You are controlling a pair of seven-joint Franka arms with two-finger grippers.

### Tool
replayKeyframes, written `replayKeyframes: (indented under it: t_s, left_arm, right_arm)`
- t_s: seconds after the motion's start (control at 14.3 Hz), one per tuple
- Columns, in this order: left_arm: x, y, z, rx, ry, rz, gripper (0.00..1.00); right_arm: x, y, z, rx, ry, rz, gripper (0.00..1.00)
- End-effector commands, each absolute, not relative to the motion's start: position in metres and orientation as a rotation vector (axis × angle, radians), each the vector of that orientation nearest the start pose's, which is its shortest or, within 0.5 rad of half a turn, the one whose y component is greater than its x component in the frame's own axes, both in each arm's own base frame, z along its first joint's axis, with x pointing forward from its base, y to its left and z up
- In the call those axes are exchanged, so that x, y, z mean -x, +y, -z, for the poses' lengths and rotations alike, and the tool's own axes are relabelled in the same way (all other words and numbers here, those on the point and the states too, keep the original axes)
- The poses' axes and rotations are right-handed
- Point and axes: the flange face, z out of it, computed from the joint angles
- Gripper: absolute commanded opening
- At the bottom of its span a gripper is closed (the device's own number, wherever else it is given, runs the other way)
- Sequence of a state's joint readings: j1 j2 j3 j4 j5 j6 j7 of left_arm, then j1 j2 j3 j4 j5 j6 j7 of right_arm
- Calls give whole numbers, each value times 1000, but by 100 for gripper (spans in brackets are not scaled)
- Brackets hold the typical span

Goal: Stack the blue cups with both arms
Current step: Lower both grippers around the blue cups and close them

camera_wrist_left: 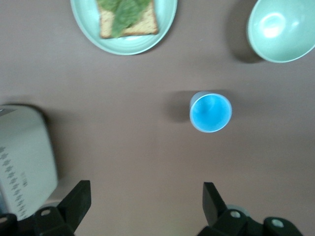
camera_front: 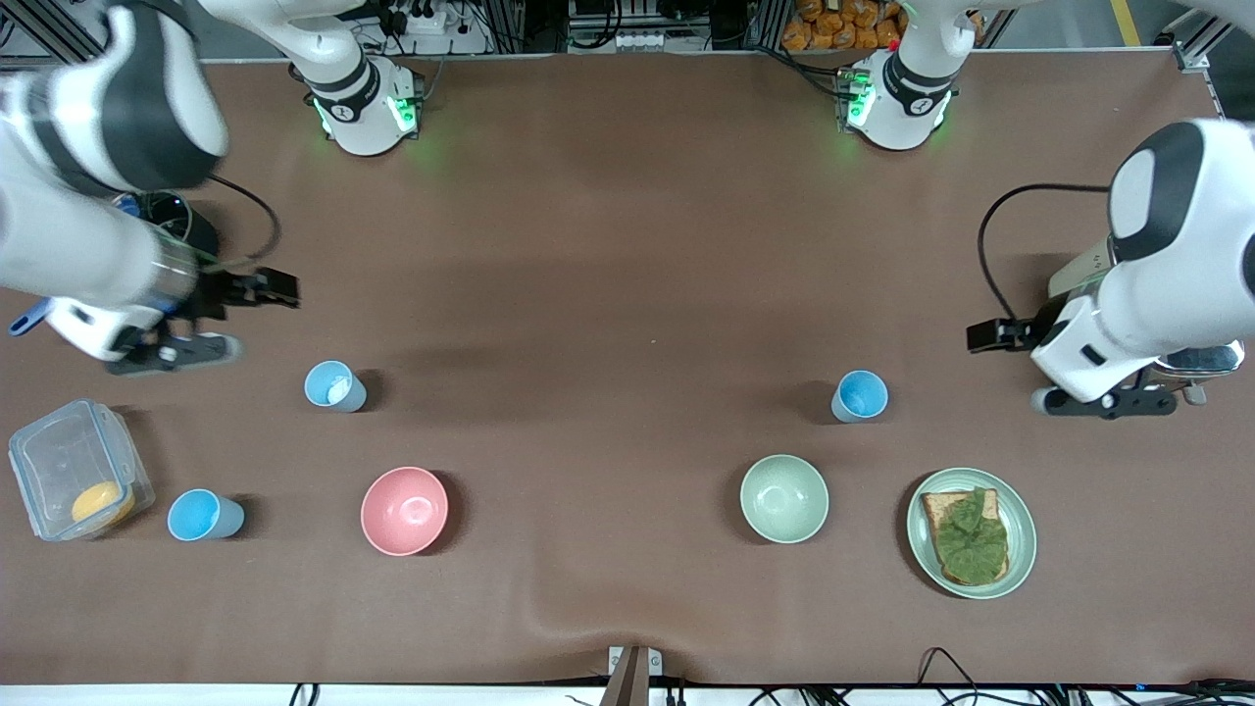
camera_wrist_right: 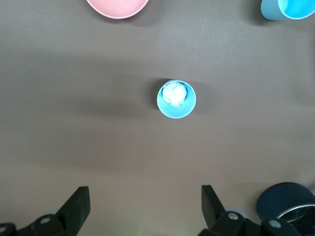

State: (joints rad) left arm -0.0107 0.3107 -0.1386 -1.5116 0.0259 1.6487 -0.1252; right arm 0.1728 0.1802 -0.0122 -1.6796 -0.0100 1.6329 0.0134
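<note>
**Both grippers hang spread over bare table, three cups untouched**

Front view: the right gripper (camera_front: 172,348) hangs high at its arm's end of the table, the left gripper (camera_front: 1108,397) at the other end. A small light-blue plastic cup with white inside (camera_front: 333,385) stands upright on the brown table (camera_front: 608,294), as does a brighter blue cup (camera_front: 860,396), and a third blue cup (camera_front: 203,515) sits beside a clear lidded plastic box (camera_front: 76,469).

Left wrist view: black fingers (camera_wrist_left: 76,201) stand wide apart and empty; the bright cup (camera_wrist_left: 210,112) lies ahead of the fingertips, toward one finger, clear of both.

Right wrist view: fingers (camera_wrist_right: 78,204) equally spread; the white-filled cup (camera_wrist_right: 176,99) stands ahead, roughly between them.
</note>
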Motion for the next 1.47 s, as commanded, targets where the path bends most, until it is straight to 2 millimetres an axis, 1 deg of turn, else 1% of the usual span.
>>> replayKeyframes:
  t_s: [0.0,0.14,0.21,0.28,0.35,0.42,0.56,0.63,0.7,0.91,1.05,1.12,1.19,1.26,1.33,1.4]
  left_arm:
    - [-624,-87,-464,3166,-3,-259,100]
    - [-617,-92,-438,3173,6,-222,100]
    - [-614,-98,-424,3178,18,-201,100]
    - [-612,-99,-409,3180,17,-194,100]
    - [-610,-101,-392,3183,17,-177,100]
    - [-606,-101,-377,3184,11,-168,100]
    - [-604,-101,-363,3185,4,-168,100]
    - [-604,-103,-352,3183,12,-192,100]
    - [-606,-106,-343,3185,15,-195,100]
    - [-607,-114,-302,3183,28,-267,100]
    - [-613,-122,-281,3193,7,-230,100]
    - [-615,-127,-273,3197,-19,-210,100]
    - [-615,-133,-268,3185,13,-207,100]
    - [-617,-135,-265,3185,19,-209,100]
    - [-617,-136,-261,3184,20,-217,100]
    - [-620,-135,-255,3186,16,-225,100]
  right_arm:
    - [-572,113,-431,3211,-194,-331,100]
    - [-567,112,-386,3215,-202,-273,100]
    - [-565,109,-360,3226,-221,-229,100]
    - [-564,105,-334,3231,-227,-209,100]
    - [-562,105,-316,3230,-235,-197,100]
    - [-562,105,-303,3229,-237,-197,100]
    - [-568,103,-278,3228,-237,-175,100]
    - [-571,99,-267,3227,-231,-154,100]
    - [-574,96,-259,3226,-225,-139,100]
    - [-577,96,-238,3230,-242,-116,100]
    - [-580,86,-224,3233,-231,-97,100]
    - [-581,85,-220,3235,-235,-100,82]
    - [-580,84,-218,3236,-235,-107,49]
    - [-580,84,-220,3236,-237,-107,26]
    - [-582,81,-221,3236,-238,-113,8]
    - [-583,74,-221,3237,-218,-117,0]
